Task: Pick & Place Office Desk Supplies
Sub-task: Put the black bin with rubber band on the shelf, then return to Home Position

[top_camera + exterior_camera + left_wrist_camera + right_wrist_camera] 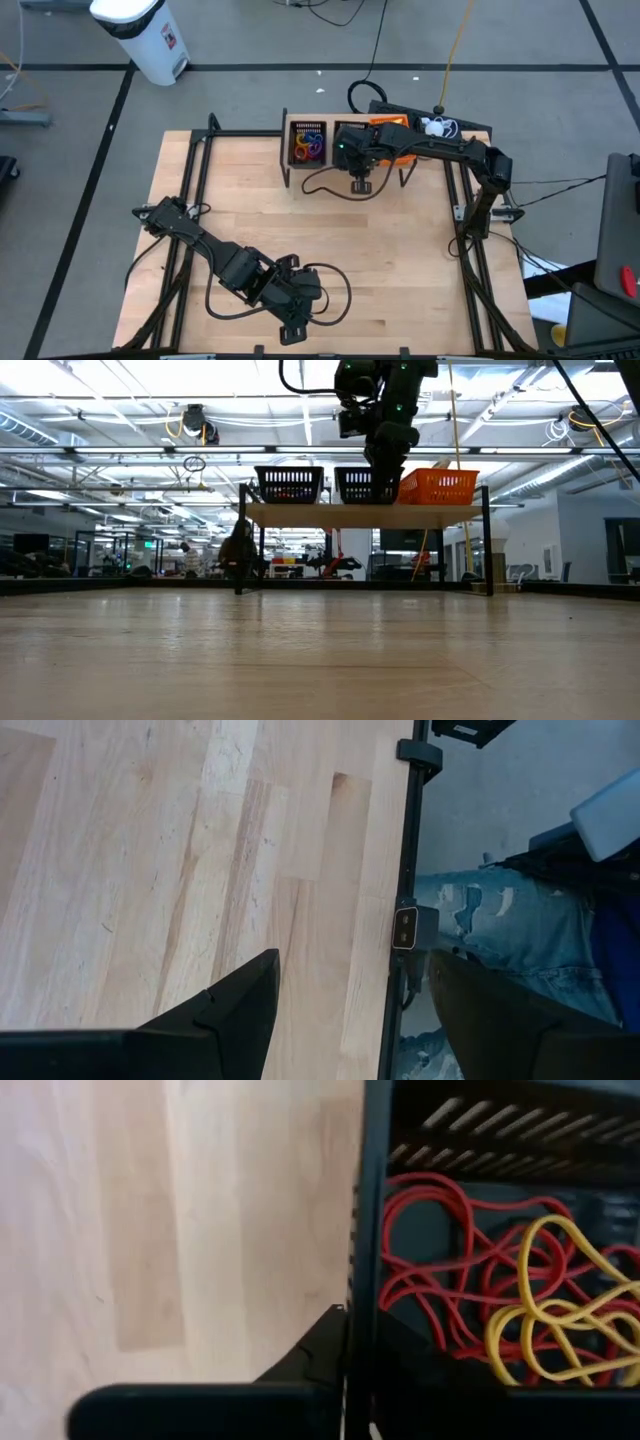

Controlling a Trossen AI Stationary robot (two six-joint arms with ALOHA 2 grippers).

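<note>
Two fingertips of right tool [350, 1342] seemingly nearly closed (straddling basket wall [368, 1230]), red loops [430, 1270] beside

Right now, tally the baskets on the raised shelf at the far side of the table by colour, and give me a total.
Black baskets: 2
Orange basket: 1
Total: 3
</note>
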